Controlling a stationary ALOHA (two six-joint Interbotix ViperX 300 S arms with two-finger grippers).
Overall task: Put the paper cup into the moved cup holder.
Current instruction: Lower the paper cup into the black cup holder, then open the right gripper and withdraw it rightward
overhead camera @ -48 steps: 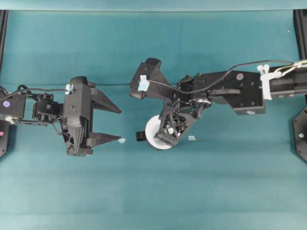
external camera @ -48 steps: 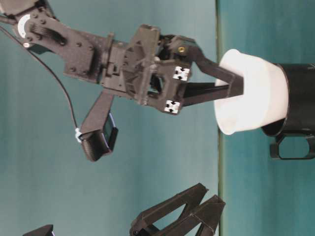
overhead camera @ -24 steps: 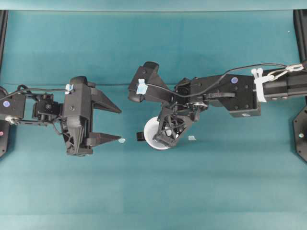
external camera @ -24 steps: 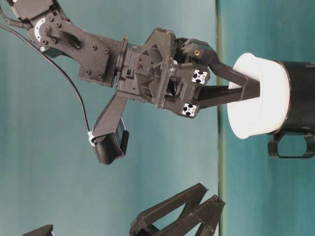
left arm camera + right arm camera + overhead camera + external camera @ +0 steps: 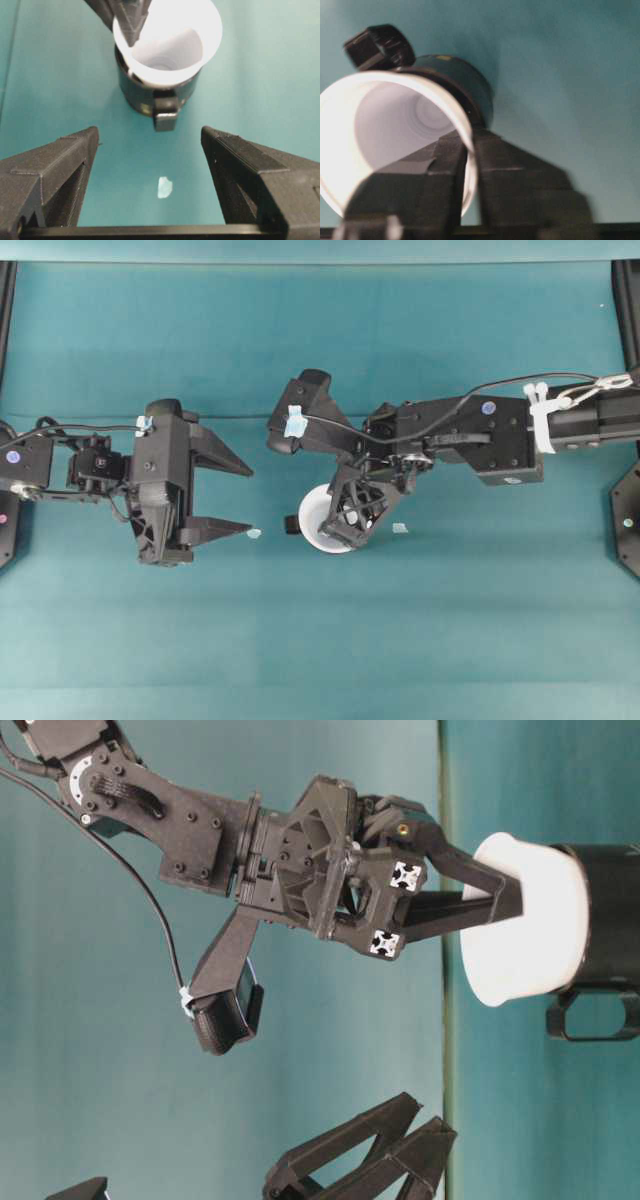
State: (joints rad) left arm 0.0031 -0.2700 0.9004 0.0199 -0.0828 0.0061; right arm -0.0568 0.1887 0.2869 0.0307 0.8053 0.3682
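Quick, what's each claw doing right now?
Left gripper: open, empty.
Right gripper: straddling the cup rim in the holder; whether it grips, unclear.

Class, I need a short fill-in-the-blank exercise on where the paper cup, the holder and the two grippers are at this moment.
1. The paper cup sits in the black ____.
2. The right gripper has one finger inside the cup and one ____ it.
3. The left gripper is wide open and holds ____.
4. The holder's tab handle points toward the ____ gripper.

Missing words: cup holder; outside; nothing; left
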